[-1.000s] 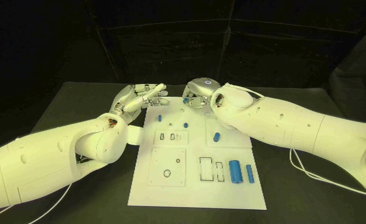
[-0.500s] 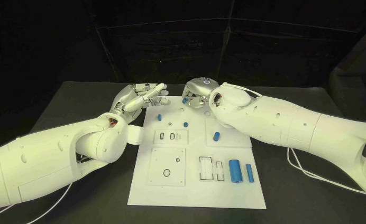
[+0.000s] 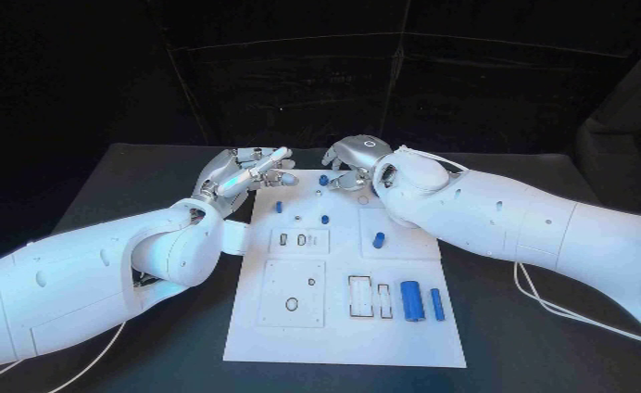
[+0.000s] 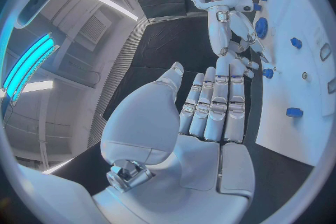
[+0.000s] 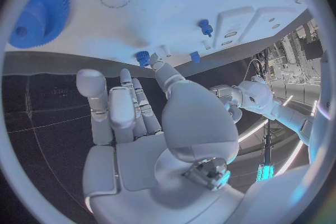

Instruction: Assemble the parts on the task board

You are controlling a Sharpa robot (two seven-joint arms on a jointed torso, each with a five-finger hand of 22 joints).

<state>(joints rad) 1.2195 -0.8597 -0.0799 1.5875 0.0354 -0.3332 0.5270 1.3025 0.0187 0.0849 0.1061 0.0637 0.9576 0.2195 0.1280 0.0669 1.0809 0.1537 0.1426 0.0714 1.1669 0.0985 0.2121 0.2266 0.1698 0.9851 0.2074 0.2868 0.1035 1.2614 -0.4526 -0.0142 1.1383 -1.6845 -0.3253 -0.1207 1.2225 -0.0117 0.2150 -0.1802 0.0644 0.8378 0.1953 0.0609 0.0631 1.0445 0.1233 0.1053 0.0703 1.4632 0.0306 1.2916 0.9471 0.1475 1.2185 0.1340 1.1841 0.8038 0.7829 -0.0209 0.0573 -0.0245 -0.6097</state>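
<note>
The white task board [image 3: 294,337] lies in the middle of the table. My left hand [image 3: 248,171] hovers at its far left corner, fingers straight and apart from the thumb, palm empty [image 4: 210,112]. My right hand [image 3: 350,162] hangs over the board's far edge with its fingers stretched out, holding nothing [image 5: 133,117]. A blue gear [image 5: 42,11] lies on the board under my right wrist. Small blue pegs [image 3: 325,219] stand in the board's far half; one peg [image 5: 143,57] is right beside a right fingertip. Two blue cylinders [image 3: 411,300] lie at the near right.
Black table [image 3: 120,189] surrounds the board on all sides. Raised white plates with slots and holes [image 3: 294,291] sit on the board's near half. A white cable [image 3: 547,305] trails over the table under my right arm.
</note>
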